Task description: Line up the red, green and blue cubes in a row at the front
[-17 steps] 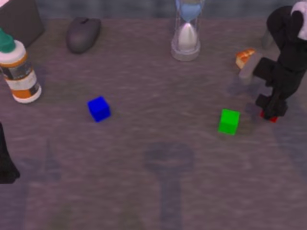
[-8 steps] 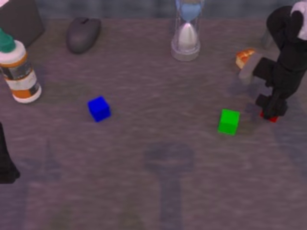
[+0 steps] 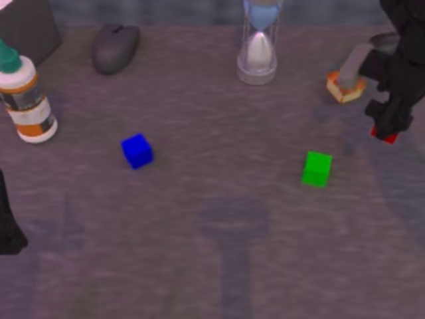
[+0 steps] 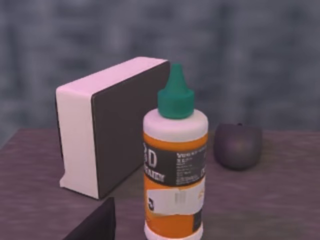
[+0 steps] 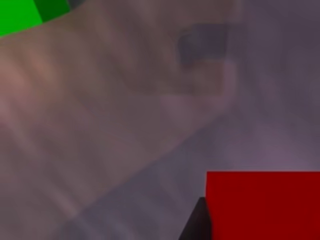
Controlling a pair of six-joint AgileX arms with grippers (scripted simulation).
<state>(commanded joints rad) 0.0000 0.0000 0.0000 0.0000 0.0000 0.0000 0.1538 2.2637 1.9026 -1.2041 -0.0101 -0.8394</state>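
Note:
The red cube [image 3: 388, 137] hangs above the table at the far right, with my right gripper [image 3: 385, 131] shut on it; in the right wrist view the red cube [image 5: 265, 205] sits against a dark fingertip [image 5: 199, 222]. The green cube [image 3: 317, 169] lies on the table to the left of that gripper, and a corner of the green cube [image 5: 20, 15] shows in the right wrist view. Left of centre lies the blue cube [image 3: 137, 151]. My left arm [image 3: 9, 229] is parked at the left edge, one finger [image 4: 97, 222] showing far off to the side.
An orange-and-white bottle [image 3: 25, 100] with a green cap stands at the left, behind it a dark box [image 3: 26, 26]. A grey mouse [image 3: 115, 46] and an hourglass [image 3: 258, 46] stand at the back. An orange-tan block [image 3: 345, 85] sits just behind my right gripper.
My right gripper has risen off the table with the red cube and shifted towards the back right. The orange-tan block shows more fully now. The green and blue cubes have not moved.

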